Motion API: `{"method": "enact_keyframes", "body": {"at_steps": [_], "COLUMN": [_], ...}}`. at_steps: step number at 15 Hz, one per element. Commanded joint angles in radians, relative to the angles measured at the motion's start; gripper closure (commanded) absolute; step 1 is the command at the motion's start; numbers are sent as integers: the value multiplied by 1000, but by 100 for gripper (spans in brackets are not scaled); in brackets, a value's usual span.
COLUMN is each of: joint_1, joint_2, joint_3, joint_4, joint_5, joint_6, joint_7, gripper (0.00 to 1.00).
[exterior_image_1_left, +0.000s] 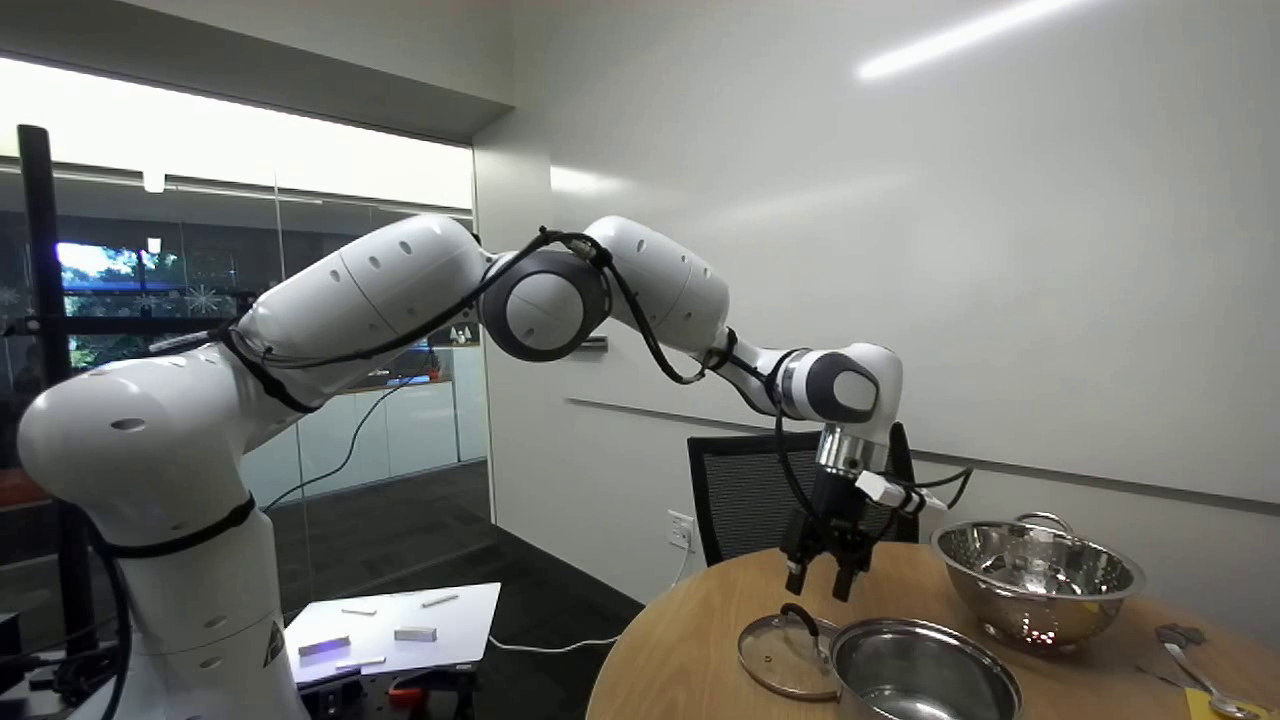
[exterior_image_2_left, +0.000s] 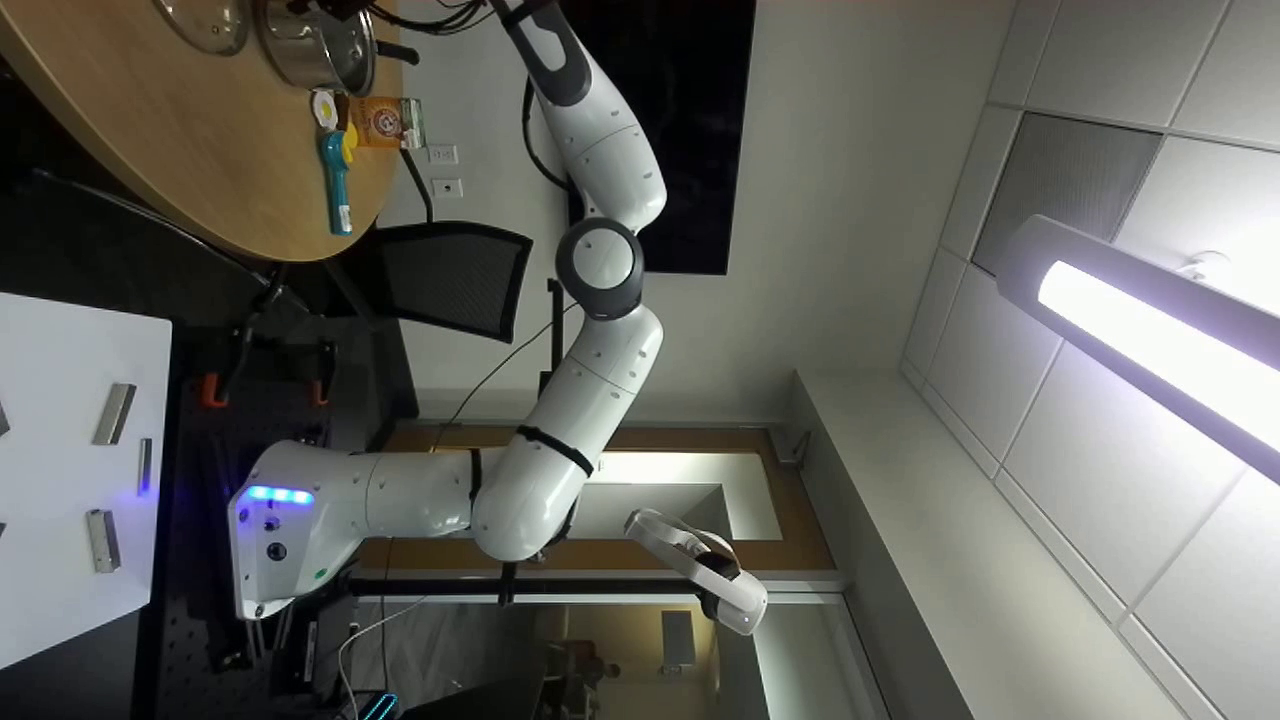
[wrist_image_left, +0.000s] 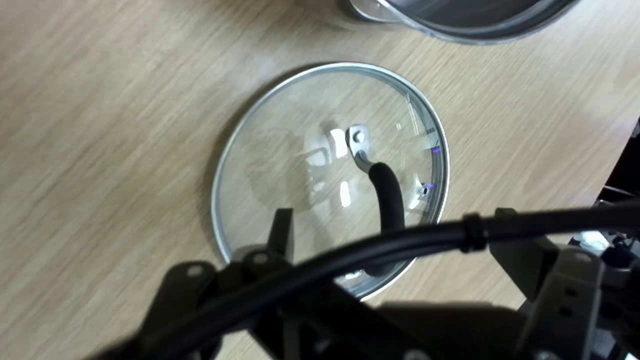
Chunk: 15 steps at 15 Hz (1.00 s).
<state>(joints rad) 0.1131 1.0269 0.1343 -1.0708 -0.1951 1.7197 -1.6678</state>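
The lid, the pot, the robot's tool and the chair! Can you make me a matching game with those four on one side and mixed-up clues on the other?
Things:
1. lid
2. pot
3. tool
4. chair

Clues:
A. black, with a mesh back
B. up in the air, jaws apart
C. see-through, lying on the table
D. shiny metal, nothing covering its top

Right pairs: 1-C, 2-D, 3-B, 4-A
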Motion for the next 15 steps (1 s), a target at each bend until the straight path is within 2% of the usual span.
{"method": "enact_keyframes", "body": {"at_steps": [1,6,15], "joint_1": [-12,-46,-178], "joint_2": [-61,-141,-217], "joint_3": [-2,-13,-42], "joint_4": [41,136,340], "joint_5": [12,56,106], "joint_6": [-43,-97,-210], "joint_7": [-9,55,371], "gripper": [0,0,0]}}
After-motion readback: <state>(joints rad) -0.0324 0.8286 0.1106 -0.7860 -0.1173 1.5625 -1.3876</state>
